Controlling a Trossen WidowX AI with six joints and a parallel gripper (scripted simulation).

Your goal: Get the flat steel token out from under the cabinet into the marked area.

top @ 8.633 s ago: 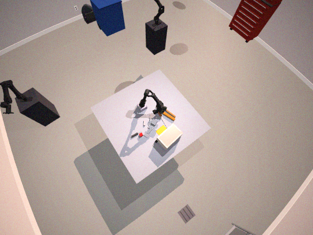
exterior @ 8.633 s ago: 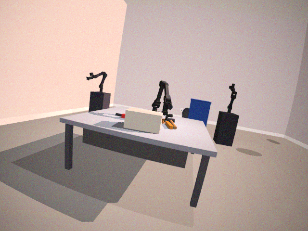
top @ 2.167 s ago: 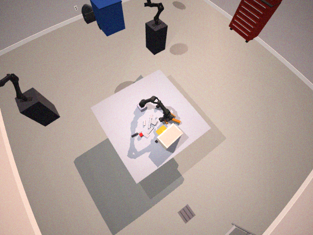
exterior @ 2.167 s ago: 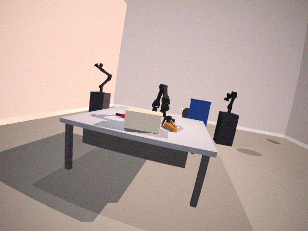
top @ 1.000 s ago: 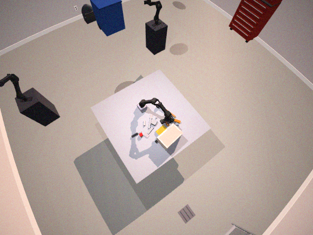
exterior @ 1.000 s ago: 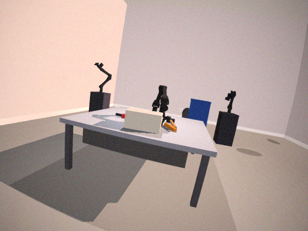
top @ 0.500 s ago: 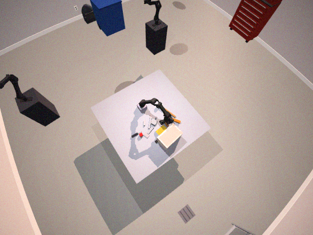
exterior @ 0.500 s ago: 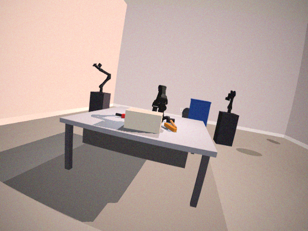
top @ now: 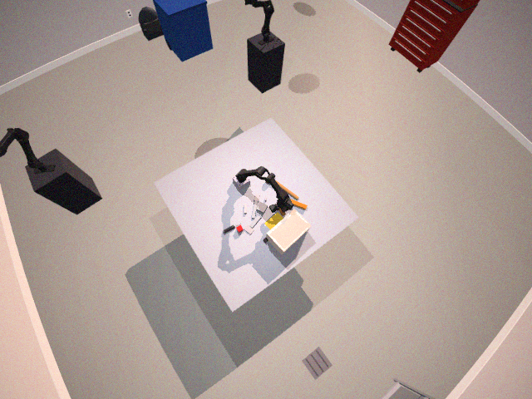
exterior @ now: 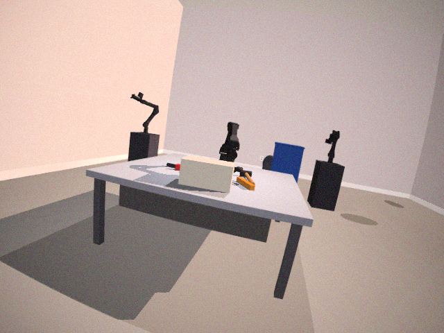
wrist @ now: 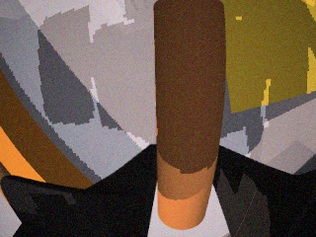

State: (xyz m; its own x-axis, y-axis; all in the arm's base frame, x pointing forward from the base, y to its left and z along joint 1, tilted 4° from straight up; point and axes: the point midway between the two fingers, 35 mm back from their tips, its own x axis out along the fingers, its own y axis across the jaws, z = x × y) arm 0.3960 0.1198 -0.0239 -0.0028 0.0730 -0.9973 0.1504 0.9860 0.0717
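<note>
The cream cabinet [top: 288, 232] [exterior: 206, 174] stands on the table. A yellow marked area [top: 273, 220] [wrist: 267, 54] lies in front of it. My gripper [top: 279, 209] [wrist: 187, 160] is near the yellow area, low over the table. It is shut on an orange rod [wrist: 190, 89], which shows as a thick, mostly shaded cylinder between the fingers and reaches up the wrist view past the left side of the yellow area. The rod's far end and its height are not clear. The steel token cannot be seen, and the vent slots are not visible from these views.
An orange bar [top: 299, 204] [exterior: 245, 183] and an orange stick [top: 288, 189] [exterior: 249, 177] show beside the arm. A red block [top: 239, 228] [exterior: 177, 166] and a black piece [top: 229, 229] [exterior: 170, 165] lie across the table. A small black object [top: 265, 239] is beside the cabinet.
</note>
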